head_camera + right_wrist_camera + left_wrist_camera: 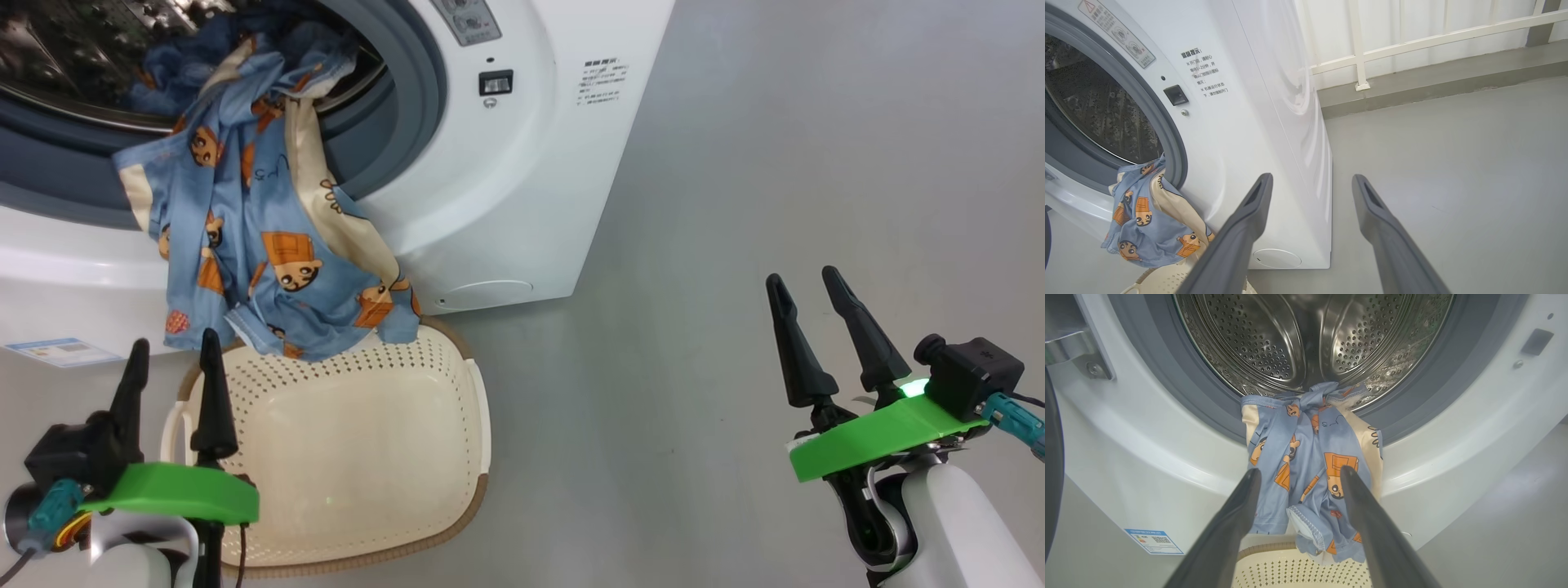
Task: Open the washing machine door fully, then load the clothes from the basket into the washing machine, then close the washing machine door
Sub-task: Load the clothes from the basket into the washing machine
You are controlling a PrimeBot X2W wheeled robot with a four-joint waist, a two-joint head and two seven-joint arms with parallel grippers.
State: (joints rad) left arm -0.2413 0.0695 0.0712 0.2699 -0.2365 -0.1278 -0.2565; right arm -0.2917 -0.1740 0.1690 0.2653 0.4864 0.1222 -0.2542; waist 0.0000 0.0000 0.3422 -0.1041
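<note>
One grey floor (735, 204) spreads across the room; the right wrist view adds a white railing (1412, 41) at its far edge. On the floor stands the washer (522, 204), its mouth open. The left wrist view looks into the steel drum (1290, 335) and catches a hinge (1081, 355), with a dark curved edge at far left that may be the door (1051, 465). Clothes (261, 245) hang from the drum lip over the seal (1167, 375), their hem reaching the basket (482, 425) just below. Left gripper (175, 339) hovers by the basket's left rim, right gripper (802, 275) over bare floor well apart; both sets of jaws stand apart, holding nothing.
</note>
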